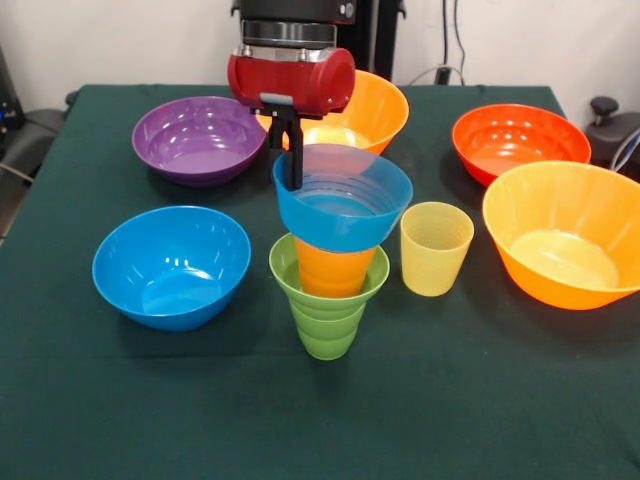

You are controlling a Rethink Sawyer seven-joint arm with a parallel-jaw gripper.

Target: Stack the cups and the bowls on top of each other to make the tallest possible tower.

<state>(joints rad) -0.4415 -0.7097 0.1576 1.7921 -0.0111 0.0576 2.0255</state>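
The tower stands at the table's middle. A green ribbed cup (pixel 325 328) is its lowest piece, with its rim flaring out at the top. An orange cup (pixel 333 268) sits inside that cup. A small translucent blue bowl (pixel 345 212) rests on the orange cup, slightly tilted. My gripper (pixel 286 160) comes down from above onto the blue bowl's far left rim. One black finger (pixel 297 165) is inside the bowl and the other is outside, so the gripper is shut on the rim. A pale yellow cup (pixel 435 248) stands upright just right of the tower.
Loose bowls ring the tower. A medium blue bowl (pixel 170 265) is at the left and a purple bowl (pixel 198 138) at the back left. Behind the gripper is one big orange bowl (pixel 380 110). A red-orange bowl (pixel 520 140) is at the back right and a second big orange bowl (pixel 568 245) at the right edge.
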